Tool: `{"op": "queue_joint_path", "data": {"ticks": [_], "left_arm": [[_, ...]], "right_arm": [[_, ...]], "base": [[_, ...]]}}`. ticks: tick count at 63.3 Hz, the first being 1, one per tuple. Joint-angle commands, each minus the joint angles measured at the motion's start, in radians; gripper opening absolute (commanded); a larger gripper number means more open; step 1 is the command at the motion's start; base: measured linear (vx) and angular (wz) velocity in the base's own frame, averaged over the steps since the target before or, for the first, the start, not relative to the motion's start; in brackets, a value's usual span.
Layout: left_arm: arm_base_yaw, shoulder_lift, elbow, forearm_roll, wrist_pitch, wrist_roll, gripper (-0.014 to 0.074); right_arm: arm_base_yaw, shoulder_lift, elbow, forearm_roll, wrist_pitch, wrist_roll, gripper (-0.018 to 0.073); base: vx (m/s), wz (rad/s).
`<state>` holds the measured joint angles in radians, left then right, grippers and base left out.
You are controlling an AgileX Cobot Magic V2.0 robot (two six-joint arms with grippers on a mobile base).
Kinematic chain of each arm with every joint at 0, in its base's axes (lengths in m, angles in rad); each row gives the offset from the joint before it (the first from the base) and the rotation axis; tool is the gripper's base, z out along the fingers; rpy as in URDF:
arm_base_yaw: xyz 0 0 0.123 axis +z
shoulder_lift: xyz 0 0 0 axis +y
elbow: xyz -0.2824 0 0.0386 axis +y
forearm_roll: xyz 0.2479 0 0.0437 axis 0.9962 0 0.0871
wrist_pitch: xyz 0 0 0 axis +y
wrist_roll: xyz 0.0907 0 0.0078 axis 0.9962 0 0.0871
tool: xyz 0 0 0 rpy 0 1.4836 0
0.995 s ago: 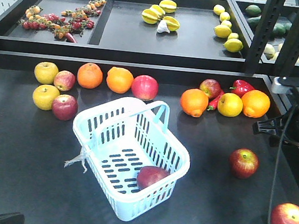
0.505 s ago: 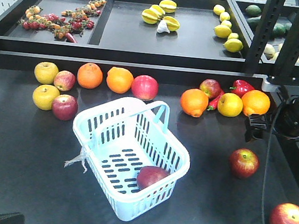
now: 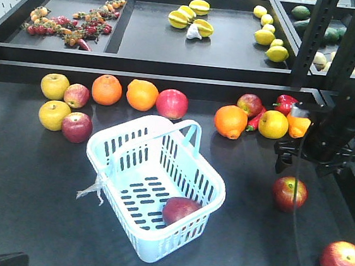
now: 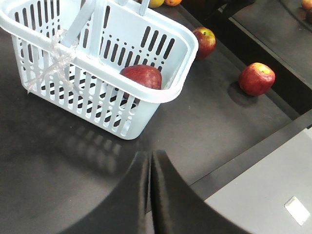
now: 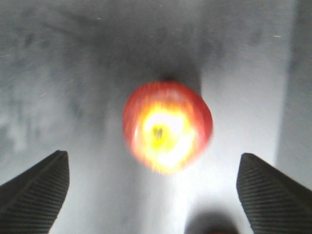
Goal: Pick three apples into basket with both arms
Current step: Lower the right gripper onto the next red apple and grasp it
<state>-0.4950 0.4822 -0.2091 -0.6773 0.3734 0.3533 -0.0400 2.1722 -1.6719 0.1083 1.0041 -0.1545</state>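
Now, left to right in the front view.

Basket (image 3: 152, 187), lower centre of the desk (image 3: 27, 174): one red apple in basket (image 3: 180, 209) lies in its near right corner, against the slotted wall. Count in: one of three.

My left tool (image 4: 150, 195), bottom centre of the left wrist view: blades pressed together, nothing between them, hanging short of the basket's near wall.

My right tool (image 3: 314, 157), right of frame: over the last second it has swung in from the right edge toward centre and now sits just above and right of the nearer loose apple (image 3: 289, 194). In the right wrist view that apple (image 5: 167, 127) lies stem end up, midway between my two pads (image 5: 34, 187), which stand wide apart and clear of it. Blurred picture, so I judge the arm is in motion.

Far loose apple (image 3: 343, 263), lower right corner: resting untouched on the desk.

Meaning: second pick is lined up, not yet grasped; I judge a descent and a close come next.
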Motion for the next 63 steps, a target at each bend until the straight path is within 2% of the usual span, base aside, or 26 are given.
{"op": "queue_joint_path", "data": {"ticks": [1,23,32,41,52,63], "left_arm": [[-0.002,-0.001,-0.029,-0.014,-0.048,0.003,-0.0006],[-0.002,-0.001,-0.029,-0.013,-0.048,0.003,-0.0006],[-0.002,-0.001,-0.029,-0.013,-0.048,0.003,-0.0006],[-0.002,-0.001,-0.029,-0.013,-0.048,0.003,-0.0006],[-0.002,-0.001,-0.029,-0.013,-0.048,0.003,-0.0006],[-0.002,-0.001,-0.029,-0.013,-0.048,0.003,-0.0006]], "right_arm": [[-0.007,-0.005,-0.071,0.001,0.024,0.000,0.0648],[-0.007,0.123,-0.103,-0.003,0.049,0.009,0.0628],[-0.007,0.131,-0.103,-0.002,0.052,0.034,0.0571],[-0.007,0.116,-0.104,0.000,0.075,0.044,0.0416],[-0.007,0.038,-0.104,0.010,0.120,0.025,0.0169],[-0.007,-0.082,-0.103,0.037,0.191,-0.018,0.0039]], "base": [[0.00,0.00],[0.00,0.00],[0.00,0.00],[0.00,0.00],[0.00,0.00],[0.00,0.00]]}}
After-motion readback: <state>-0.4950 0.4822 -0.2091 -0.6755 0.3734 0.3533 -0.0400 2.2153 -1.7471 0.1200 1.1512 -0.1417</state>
